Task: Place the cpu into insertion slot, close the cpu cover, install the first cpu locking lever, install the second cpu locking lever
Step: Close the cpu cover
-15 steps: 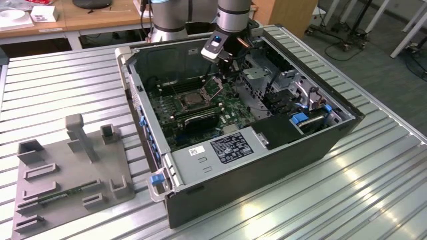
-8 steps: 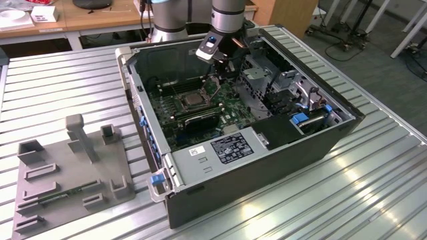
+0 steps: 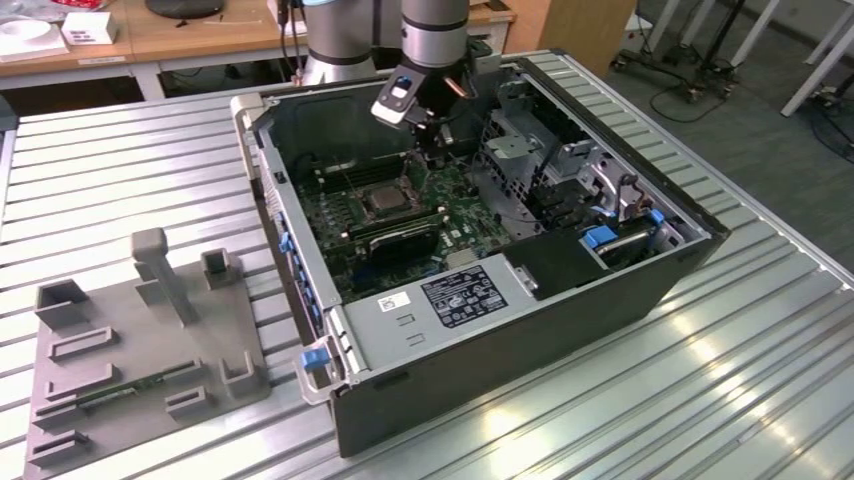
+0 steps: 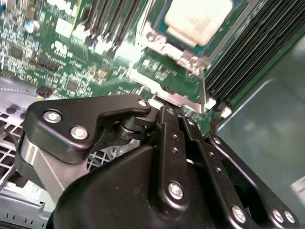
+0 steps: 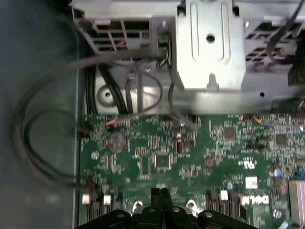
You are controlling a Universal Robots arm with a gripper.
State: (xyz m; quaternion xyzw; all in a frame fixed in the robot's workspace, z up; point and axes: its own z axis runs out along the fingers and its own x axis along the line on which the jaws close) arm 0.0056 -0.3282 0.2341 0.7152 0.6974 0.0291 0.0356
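Note:
The cpu [image 3: 388,199] lies flat in its socket on the green motherboard [image 3: 461,215] inside the open computer case. Its pale metal top [image 4: 198,19] is uncovered, and the cpu cover [image 4: 183,55] stands open beside it. My gripper [image 3: 434,158] hangs just above the board, at the socket's side toward the exterior view's right. Its black fingertips [image 5: 159,192] are pressed together with nothing between them. In the second wrist view the gripper [image 4: 169,110] sits close to a shiny metal strip [image 4: 159,88] beside the socket.
A metal drive cage [image 3: 527,150] stands close to the arm on the exterior view's right. Dark cables [image 5: 47,143] loop at the board's edge. Memory slots [image 4: 248,52] flank the socket. A grey fixture plate [image 3: 134,340] lies on the table outside the case.

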